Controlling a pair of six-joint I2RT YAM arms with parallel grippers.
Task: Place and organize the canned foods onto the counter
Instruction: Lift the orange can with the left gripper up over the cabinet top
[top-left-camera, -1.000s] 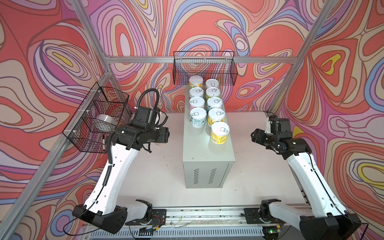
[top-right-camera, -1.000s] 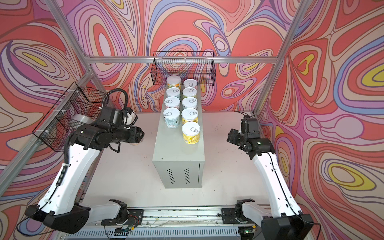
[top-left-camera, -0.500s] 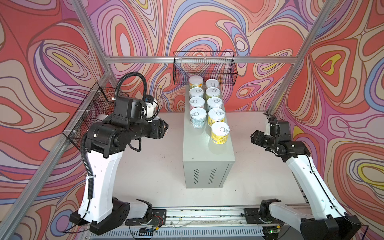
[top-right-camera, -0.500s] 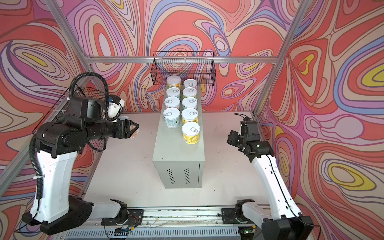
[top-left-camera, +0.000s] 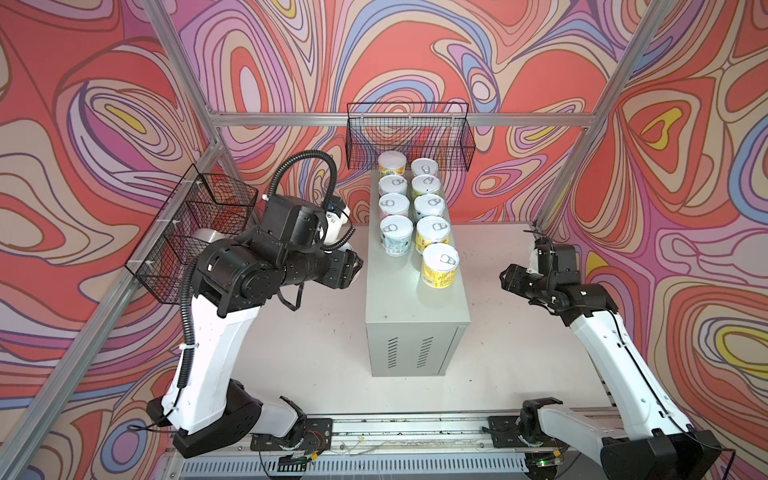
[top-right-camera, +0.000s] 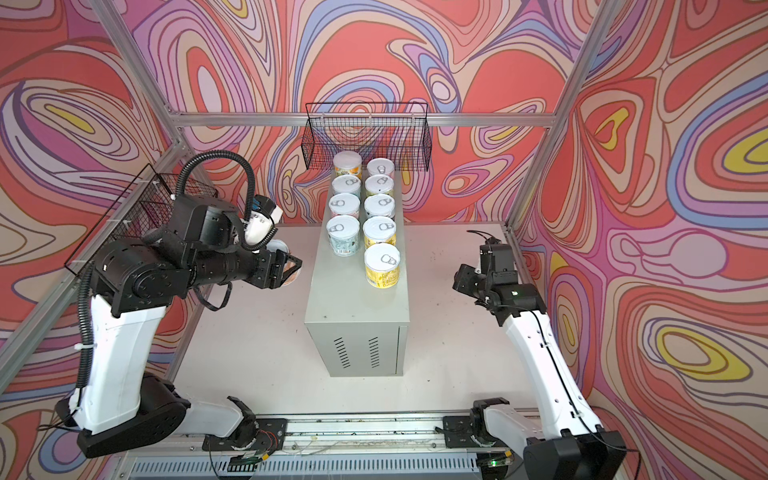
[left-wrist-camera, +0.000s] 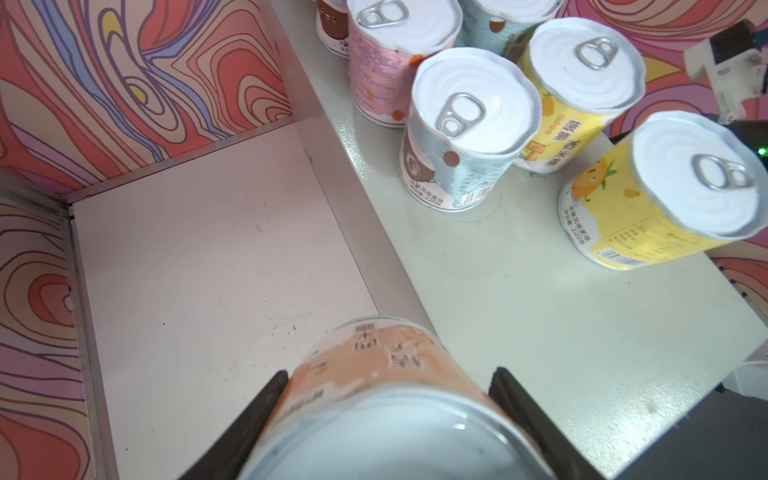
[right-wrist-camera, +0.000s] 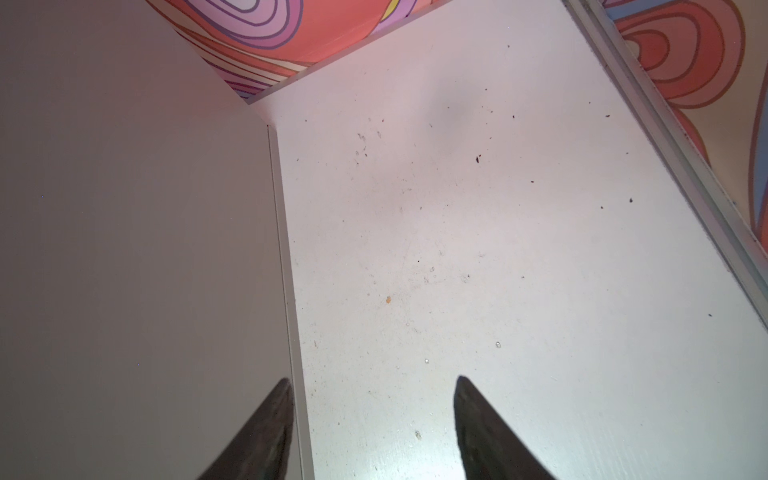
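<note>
Cans (top-left-camera: 440, 266) on the counter (top-left-camera: 415, 307) could topple if our left gripper (top-right-camera: 289, 266), clamping the orange can (left-wrist-camera: 374, 353), sweeps low; right gripper (right-wrist-camera: 372, 379) gapes empty.

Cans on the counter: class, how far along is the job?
Done: nine cans stand in two rows on the counter. In hand: the left gripper holds an orange can beside it. Left: set that down, probably next to the front yellow can. The right gripper is open, empty.
</note>
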